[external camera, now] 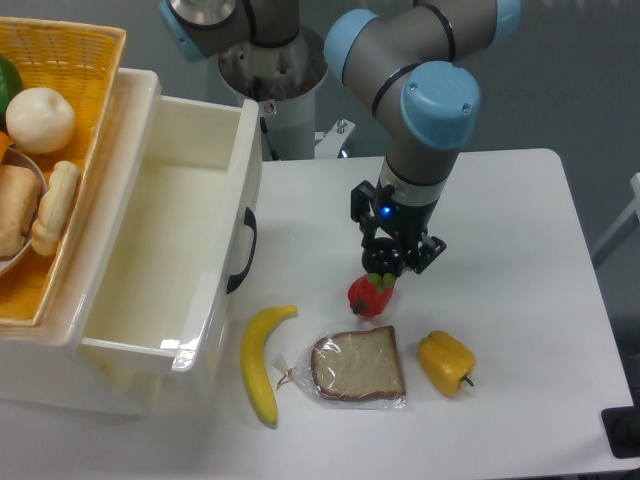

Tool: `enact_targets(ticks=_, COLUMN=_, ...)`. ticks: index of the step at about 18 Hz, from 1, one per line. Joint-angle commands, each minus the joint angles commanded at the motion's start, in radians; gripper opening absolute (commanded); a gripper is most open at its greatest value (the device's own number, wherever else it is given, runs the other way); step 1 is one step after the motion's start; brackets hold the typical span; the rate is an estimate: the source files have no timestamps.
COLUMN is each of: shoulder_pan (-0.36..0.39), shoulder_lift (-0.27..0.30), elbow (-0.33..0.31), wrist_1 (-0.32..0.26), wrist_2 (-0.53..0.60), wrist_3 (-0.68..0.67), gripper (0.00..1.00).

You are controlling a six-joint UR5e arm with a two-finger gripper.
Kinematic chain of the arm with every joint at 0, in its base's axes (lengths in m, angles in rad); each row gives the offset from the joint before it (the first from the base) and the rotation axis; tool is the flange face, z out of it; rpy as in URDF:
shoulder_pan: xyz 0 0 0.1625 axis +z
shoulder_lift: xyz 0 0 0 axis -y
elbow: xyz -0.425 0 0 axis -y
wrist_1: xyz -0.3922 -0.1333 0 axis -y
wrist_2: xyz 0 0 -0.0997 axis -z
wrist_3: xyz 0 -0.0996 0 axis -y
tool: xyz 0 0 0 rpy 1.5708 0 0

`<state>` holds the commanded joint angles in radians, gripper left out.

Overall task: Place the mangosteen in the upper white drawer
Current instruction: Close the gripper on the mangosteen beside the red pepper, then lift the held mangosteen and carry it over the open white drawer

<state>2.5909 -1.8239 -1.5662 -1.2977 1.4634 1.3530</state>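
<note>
Hand (385,262) directly above red pepper (369,295); mangosteen not visible

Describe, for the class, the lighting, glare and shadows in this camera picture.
Fixed camera view: even, soft light; bright glare spots on the upper white drawer front rim; faint soft shadows under the banana and yellow pepper; the gripper is dark, so its jaws are hard to read; focus mostly sharp.

The drawer (190,230), glossy cream-white with deep walls and a black curved handle, stands pulled open. The mangosteen cannot be made out.
</note>
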Motion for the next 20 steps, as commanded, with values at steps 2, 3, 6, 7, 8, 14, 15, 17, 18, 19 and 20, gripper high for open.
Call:
enact_targets(ticks=2, shoulder_pan=-0.003, shoulder_lift=0.005, elbow=0.0, wrist_1=0.0, wrist_2=0.0, wrist_3=-0.006, gripper=0.11)
enact_targets(ticks=3, shoulder_pan=-0.003, shoulder_lift=0.006, elbow=0.002, wrist_1=0.002, wrist_2=0.0, wrist_3=-0.011, gripper=0.11)
enact_targets(ticks=6, shoulder_pan=0.002, shoulder_lift=0.017, elbow=0.011, wrist_1=-0.002, wrist_2=0.0, wrist_3=-0.044, gripper=0.11)
enact_targets(ticks=7, shoulder_pan=0.002, shoulder_lift=0.028, elbow=0.009, wrist_1=-0.003, wrist_2=-0.002, wrist_3=-0.061, gripper=0.11)
enact_targets(ticks=8, shoulder_pan=0.002, shoulder_lift=0.04, elbow=0.008, wrist_1=-0.009, wrist_2=-0.003, wrist_3=-0.081, gripper=0.11)
enact_targets(ticks=14, shoulder_pan=-0.014, shoulder_lift=0.121, elbow=0.011, wrist_1=-0.037, wrist_2=-0.072, wrist_3=-0.296, gripper=0.11)
enact_targets(ticks=15, shoulder_pan=-0.014, shoulder_lift=0.138, elbow=0.011, wrist_1=-0.047, wrist_2=-0.098, wrist_3=-0.326, gripper=0.11)
enact_targets(ticks=17, shoulder_pan=-0.012, shoulder_lift=0.17, elbow=0.009, wrist_1=-0.055, wrist_2=-0.15, wrist_3=-0.366, gripper=0.11)
enact_targets(ticks=18, shoulder_pan=-0.015, shoulder_lift=0.188, elbow=0.008, wrist_1=-0.075, wrist_2=-0.167, wrist_3=-0.377, gripper=0.11)
enact_targets(ticks=19, shoulder_pan=-0.018, shoulder_lift=0.214, elbow=0.005, wrist_1=-0.102, wrist_2=-0.175, wrist_3=-0.379, gripper=0.11)
enact_targets(ticks=20, shoulder_pan=-0.028, shoulder_lift=0.238, elbow=0.003, wrist_1=-0.121, wrist_2=-0.181, wrist_3=-0.38, gripper=0.11)
